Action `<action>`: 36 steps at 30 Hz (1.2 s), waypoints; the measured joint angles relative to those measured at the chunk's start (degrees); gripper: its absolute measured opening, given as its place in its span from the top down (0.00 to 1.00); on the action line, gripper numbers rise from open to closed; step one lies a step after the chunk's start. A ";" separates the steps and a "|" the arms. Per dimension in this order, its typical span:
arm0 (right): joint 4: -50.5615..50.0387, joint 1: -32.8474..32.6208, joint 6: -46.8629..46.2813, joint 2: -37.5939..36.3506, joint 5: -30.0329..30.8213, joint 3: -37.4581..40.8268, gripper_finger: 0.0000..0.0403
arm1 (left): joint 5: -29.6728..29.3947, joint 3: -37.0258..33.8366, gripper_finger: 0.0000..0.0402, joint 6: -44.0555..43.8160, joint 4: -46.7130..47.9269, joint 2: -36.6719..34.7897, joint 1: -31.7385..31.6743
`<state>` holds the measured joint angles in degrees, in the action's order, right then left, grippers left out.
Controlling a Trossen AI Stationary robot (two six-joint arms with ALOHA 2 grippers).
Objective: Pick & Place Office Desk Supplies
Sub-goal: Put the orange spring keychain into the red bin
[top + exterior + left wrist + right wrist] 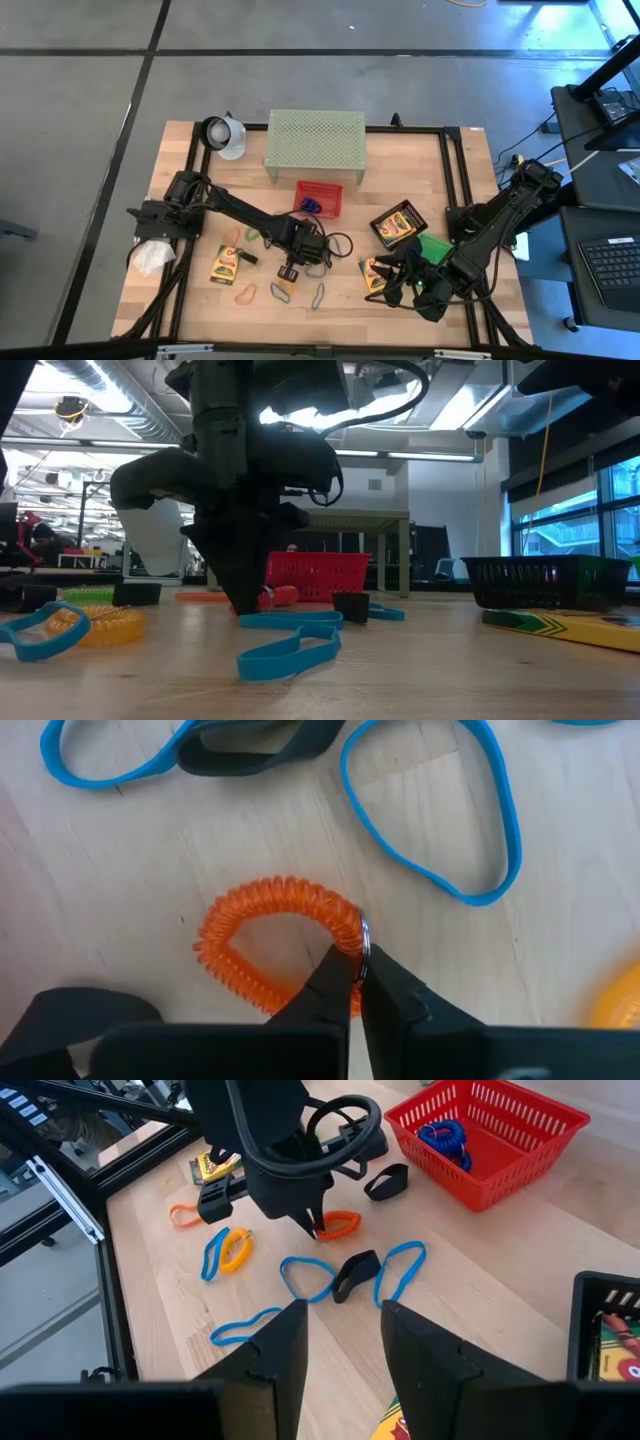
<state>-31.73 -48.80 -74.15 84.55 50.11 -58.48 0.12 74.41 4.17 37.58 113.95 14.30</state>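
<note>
Now left hand (357, 982) shut, pinching orange coil loop (275, 935)

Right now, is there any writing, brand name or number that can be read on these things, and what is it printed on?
None can be read.
Yellow-and-green box in the black tray: printed front, too small to read.
Yellow-and-green box near the left arm: lettering blurred.
Yellow-and-green box beside the right gripper: too small.
Orange coil, blue loops, red basket: no lettering visible.
</note>
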 joint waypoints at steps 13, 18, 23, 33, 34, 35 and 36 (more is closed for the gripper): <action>0.20 0.00 0.24 0.00 -0.17 0.00 0.68 | -1.48 -0.24 0.99 -1.95 1.71 -11.19 0.41; 0.35 -0.02 0.28 0.00 -0.17 0.00 0.68 | -5.87 -0.20 0.99 -1.94 0.33 -18.50 -1.95; 0.91 -0.01 0.64 0.00 -0.16 0.00 0.68 | -3.90 -0.09 0.99 -4.01 -3.86 -22.54 -7.75; 1.20 0.00 1.52 0.00 -0.52 0.00 0.68 | 5.25 0.02 0.99 -3.20 -7.83 -18.44 -20.23; 1.21 -0.01 1.55 0.00 -0.59 0.00 0.68 | 5.78 0.02 0.99 -3.09 -7.94 -17.75 -20.91; 1.22 0.00 1.55 0.00 -0.61 0.00 0.68 | 5.93 0.02 0.99 -3.02 -7.85 -16.93 -21.45; 1.22 0.00 1.57 0.00 -0.62 -0.01 0.68 | 5.93 0.02 0.99 -2.86 -8.14 -15.97 -21.87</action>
<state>-30.50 -48.80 -72.58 84.55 49.49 -58.49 6.04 74.43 1.32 29.44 97.98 -7.58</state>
